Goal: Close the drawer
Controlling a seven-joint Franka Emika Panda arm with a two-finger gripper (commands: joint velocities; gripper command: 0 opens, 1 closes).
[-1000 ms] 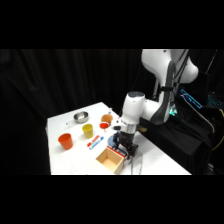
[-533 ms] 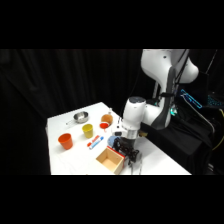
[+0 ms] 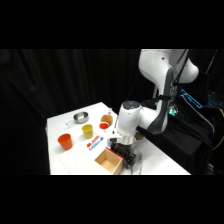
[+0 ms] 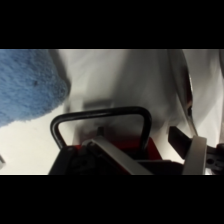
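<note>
In the side view the drawer (image 3: 107,161), a small square tray of pale wood with an orange-tan inside, sits near the table's front edge. My gripper (image 3: 122,150) hangs low right behind its far right side, close to it or touching; I cannot tell which. The wrist view looks down on a black loop handle (image 4: 100,118) with a red part (image 4: 127,149) under it, just ahead of the gripper's black linkage. The drawer's tray itself does not show in the wrist view.
On the white table (image 3: 62,162) stand an orange cup (image 3: 65,141), a yellow cup (image 3: 88,131), a metal bowl (image 3: 81,117) and an orange bowl (image 3: 106,120). A red and blue object (image 3: 93,143) lies by the drawer. A blue cloth (image 4: 30,85) fills the wrist view's upper left.
The gripper has come down slightly and stays low behind the drawer. The drawer has not visibly moved.
</note>
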